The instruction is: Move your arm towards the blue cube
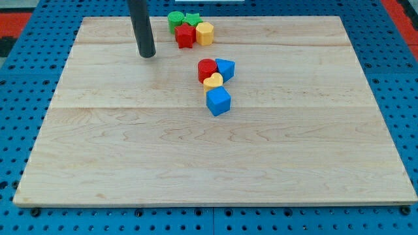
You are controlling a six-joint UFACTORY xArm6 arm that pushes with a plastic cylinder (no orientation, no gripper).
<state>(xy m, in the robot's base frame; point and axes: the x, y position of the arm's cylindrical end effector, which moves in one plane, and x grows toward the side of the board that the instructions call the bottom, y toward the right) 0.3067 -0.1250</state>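
The blue cube [219,101] lies near the middle of the wooden board [215,156]. Touching it at its upper left is a yellow heart [213,81], with a red cylinder [207,69] and a second blue block [225,68] just above. My tip [147,55] is the lower end of a dark rod that comes down from the view's top. It rests on the board well to the upper left of the blue cube, apart from all blocks.
At the view's top a cluster holds a green cylinder [175,20], a green star [192,19], a red star [185,36] and a yellow block [205,33]. Blue pegboard [26,78] surrounds the board.
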